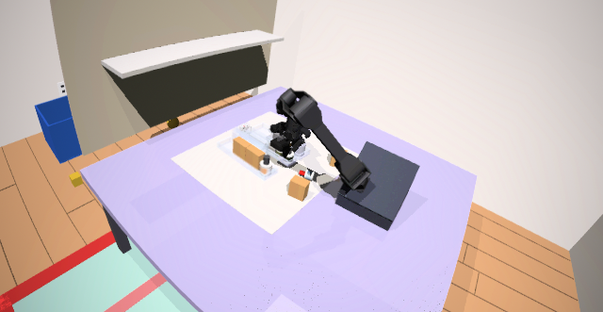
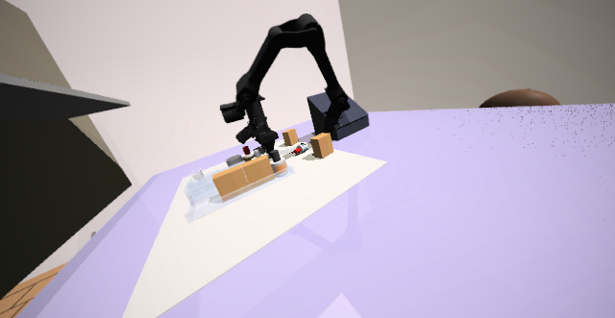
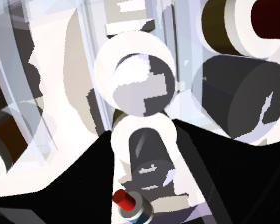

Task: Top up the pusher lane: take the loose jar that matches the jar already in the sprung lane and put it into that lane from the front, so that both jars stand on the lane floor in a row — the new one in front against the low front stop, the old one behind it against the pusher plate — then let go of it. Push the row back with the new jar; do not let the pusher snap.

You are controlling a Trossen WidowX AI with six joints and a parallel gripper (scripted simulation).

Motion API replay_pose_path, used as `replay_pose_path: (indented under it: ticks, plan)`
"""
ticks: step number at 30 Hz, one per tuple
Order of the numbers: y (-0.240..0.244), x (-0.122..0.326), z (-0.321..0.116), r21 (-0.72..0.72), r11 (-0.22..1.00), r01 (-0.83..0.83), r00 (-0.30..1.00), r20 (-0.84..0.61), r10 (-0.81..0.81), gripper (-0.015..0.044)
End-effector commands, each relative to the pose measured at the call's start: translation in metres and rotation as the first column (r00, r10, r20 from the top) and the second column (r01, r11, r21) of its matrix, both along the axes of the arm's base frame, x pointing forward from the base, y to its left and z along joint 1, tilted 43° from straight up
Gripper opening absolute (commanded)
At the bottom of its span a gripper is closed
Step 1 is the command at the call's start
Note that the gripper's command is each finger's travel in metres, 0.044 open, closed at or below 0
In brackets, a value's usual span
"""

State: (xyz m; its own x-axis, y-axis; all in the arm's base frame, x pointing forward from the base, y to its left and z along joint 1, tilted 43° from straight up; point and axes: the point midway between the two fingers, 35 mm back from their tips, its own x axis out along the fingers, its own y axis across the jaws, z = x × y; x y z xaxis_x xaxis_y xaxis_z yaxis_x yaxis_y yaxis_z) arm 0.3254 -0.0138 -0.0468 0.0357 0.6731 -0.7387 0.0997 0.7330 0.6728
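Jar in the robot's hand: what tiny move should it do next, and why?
Probably ease the held jar a little forward along the lane, slowly. The gripper is shut on it, and the grey-lidded jar stands right ahead between the clear lane walls, touching or nearly so. A gentle push should slide the row back. The front stop is hidden, so letting go seems too early.

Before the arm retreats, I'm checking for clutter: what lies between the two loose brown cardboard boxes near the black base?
A small red-capped jar lies tipped over between the nearer brown box and the farther brown box, clearest in the exterior view.
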Motion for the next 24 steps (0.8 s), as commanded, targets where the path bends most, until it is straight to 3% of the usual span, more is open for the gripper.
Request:
replay_pose_path:
  ticks: [1,9,20,24]
  plan:
    - [0.0000,-0.0010,-0.0001,0.002,1.000,-0.003,1.000,0.004,0.003,0.0000]
    - [0.0000,-0.0010,-0.0001,0.002,1.000,-0.003,1.000,0.004,0.003,0.0000]
    - [0.0000,-0.0004,-0.0002,0.002,1.000,-0.003,1.000,0.004,0.003,0.0289]
    - [-0.0017,-0.0004,0.0016,0.002,1.000,-0.003,1.000,0.004,0.003,0.0300]
